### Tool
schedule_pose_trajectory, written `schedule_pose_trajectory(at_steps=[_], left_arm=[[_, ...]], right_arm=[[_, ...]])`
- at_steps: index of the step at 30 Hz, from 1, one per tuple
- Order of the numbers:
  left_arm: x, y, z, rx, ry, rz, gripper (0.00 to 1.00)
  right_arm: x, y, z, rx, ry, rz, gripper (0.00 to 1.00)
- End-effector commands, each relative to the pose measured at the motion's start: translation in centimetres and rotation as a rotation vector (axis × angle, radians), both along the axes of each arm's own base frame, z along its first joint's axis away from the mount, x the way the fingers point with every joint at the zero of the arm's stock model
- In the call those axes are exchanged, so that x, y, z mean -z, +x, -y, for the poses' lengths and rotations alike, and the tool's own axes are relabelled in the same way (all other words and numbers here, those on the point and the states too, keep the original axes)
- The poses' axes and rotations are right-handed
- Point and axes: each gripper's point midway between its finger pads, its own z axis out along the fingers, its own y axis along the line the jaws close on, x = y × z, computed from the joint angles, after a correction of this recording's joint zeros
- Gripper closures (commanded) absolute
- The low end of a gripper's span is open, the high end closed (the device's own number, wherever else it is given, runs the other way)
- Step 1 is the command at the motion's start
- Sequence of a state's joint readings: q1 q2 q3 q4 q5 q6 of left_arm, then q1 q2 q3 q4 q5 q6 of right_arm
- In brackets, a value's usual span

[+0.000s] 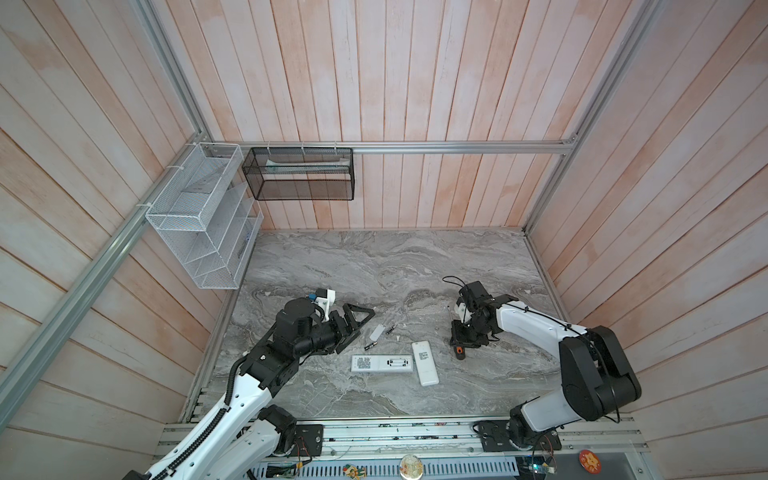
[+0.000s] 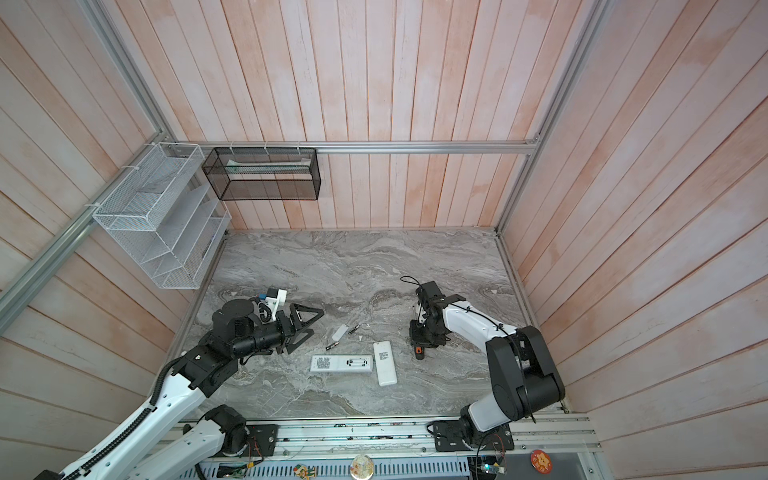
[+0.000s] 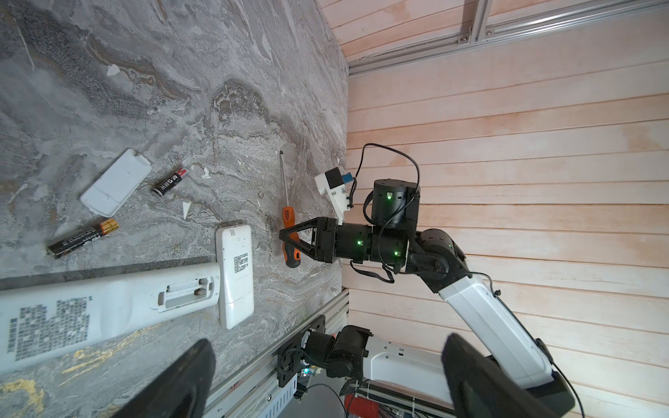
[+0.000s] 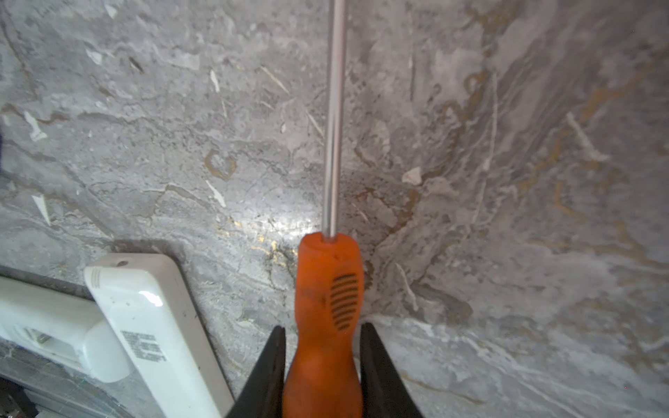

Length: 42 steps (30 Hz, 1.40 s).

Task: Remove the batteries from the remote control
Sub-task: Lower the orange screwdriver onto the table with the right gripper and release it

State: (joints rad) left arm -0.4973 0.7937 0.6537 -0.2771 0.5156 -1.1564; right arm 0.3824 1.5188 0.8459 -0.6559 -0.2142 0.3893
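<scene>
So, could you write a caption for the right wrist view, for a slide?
Right tool grips an orange screwdriver by its handle, two white remotes beside it on the marble table.

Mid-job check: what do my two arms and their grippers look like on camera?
The left arm and right arm have white shells with black joints. A black ribbed cable conduit runs along the left arm; thin black cables follow the right. The left gripper and right gripper have black triangular open-frame fingers. Small green lights dot the right wrist.

print on remote [image 3: 108, 311], battery [image 3: 169, 182], unreadable
</scene>
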Motion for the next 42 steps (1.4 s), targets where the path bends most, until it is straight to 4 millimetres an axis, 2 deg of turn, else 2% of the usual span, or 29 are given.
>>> schedule_pose_trajectory(at_steps=[1, 9, 19, 25, 28, 30, 34, 36, 38, 42], left_arm=[[0.2, 0.3, -0.2, -0.016, 0.003, -0.005, 0.00], [0.6, 0.2, -0.4, -0.027, 0.004, -0.015, 0.00], [0.9, 0.1, -0.6, -0.037, 0.003, -0.024, 0.00], [1.1, 0.0, -0.7, -0.050, -0.012, -0.028, 0.00], [1.1, 0.0, -0.7, -0.050, -0.012, -0.029, 0.00], [1.1, 0.1, -0.7, -0.051, -0.012, -0.030, 0.00], [1.1, 0.1, -0.7, -0.048, -0.009, -0.028, 0.00], [1.2, 0.1, -0.7, -0.048, -0.009, -0.027, 0.00], [1.2, 0.1, -0.6, -0.045, -0.011, -0.026, 0.00], [1.3, 0.2, -0.4, -0.037, -0.017, -0.025, 0.00]], right_arm=[[0.6, -0.3, 0.2, -0.002, -0.004, -0.021, 0.85], [0.8, -0.4, 0.0, -0.005, 0.003, -0.029, 0.74], [0.7, -0.6, 0.0, -0.005, 0.010, -0.030, 0.45], [0.2, -0.6, 0.1, -0.003, 0.011, -0.017, 0.35], [-0.8, -0.1, 0.0, 0.001, 0.015, 0.008, 0.32], [-2.1, 0.4, -0.1, 0.010, 0.027, 0.044, 0.32], [-6.7, 1.3, -1.0, 0.020, 0.090, 0.154, 0.28], [-8.5, 0.7, -1.9, 0.015, 0.144, 0.182, 0.25], [-9.3, -0.7, -2.5, 0.003, 0.183, 0.174, 0.20], [-8.4, -4.6, -3.3, -0.031, 0.178, 0.109, 0.13]])
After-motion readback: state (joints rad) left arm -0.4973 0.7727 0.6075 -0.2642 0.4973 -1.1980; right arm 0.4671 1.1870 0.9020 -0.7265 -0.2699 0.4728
